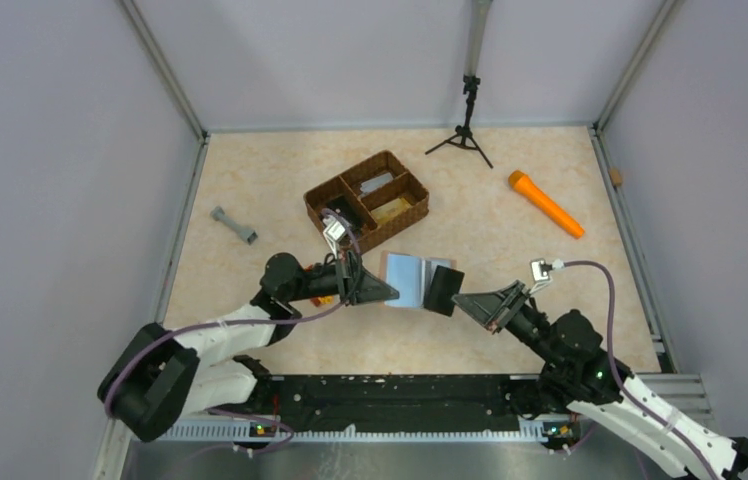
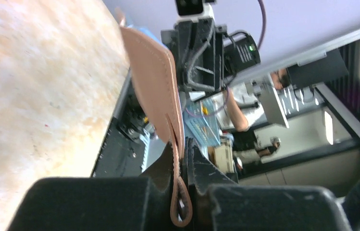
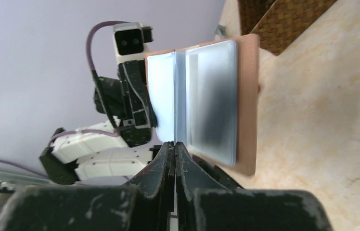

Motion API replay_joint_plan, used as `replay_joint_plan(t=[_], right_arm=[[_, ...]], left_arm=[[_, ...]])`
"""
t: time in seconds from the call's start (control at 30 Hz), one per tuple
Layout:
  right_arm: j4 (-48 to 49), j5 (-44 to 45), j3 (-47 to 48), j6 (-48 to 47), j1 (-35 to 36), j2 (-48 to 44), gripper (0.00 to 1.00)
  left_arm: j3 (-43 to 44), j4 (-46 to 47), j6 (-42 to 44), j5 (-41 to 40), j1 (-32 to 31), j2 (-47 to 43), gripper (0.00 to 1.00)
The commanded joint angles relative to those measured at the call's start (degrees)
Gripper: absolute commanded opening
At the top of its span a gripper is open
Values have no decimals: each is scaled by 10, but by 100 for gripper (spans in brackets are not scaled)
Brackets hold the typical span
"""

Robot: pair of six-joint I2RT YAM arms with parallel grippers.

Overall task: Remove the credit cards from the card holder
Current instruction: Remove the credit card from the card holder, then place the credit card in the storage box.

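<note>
My left claw (image 1: 388, 290) pinches the open card holder (image 1: 410, 278), held up over the surface (image 1: 250, 180); my right claw (image 3: 174, 146) is pressed together at its edge; a black card looks out

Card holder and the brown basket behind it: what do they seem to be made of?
Card holder: tan leather or imitation leather, matte, with a seam line along its edge; the inside is pale blue-grey and glossy, likely plastic sleeves. Basket: dark brown woven wicker or rattan, going by its ribbed weave; possibly synthetic.
</note>
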Motion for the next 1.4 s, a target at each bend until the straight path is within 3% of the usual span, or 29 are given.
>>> replay_joint_plan(t=[0.0,0.2,0.4,0.53,0.77,1.07,1.37], right_arm=[[-100,70,73,-83,-3,11,0],[-105,114,167,-212,-2,151,0],[-110,106,312,-328,-5,375,0],[-93,64,397,-390,-12,511,0],[-81,-32,557,-470,-33,732,0],[-81,-164,769,-510,-86,977,0],[-137,-219,958,-525,-112,1162,0]], left_arm=[[34,-217,116,3,50,-99,0],[130,-645,282,-100,121,-214,0],[238,-884,366,-252,155,-285,0],[298,-984,405,-380,159,-308,0],[354,-1054,437,-540,160,-327,0],[360,-1056,457,-565,160,-336,0],[347,-1033,466,-544,161,-342,0]])
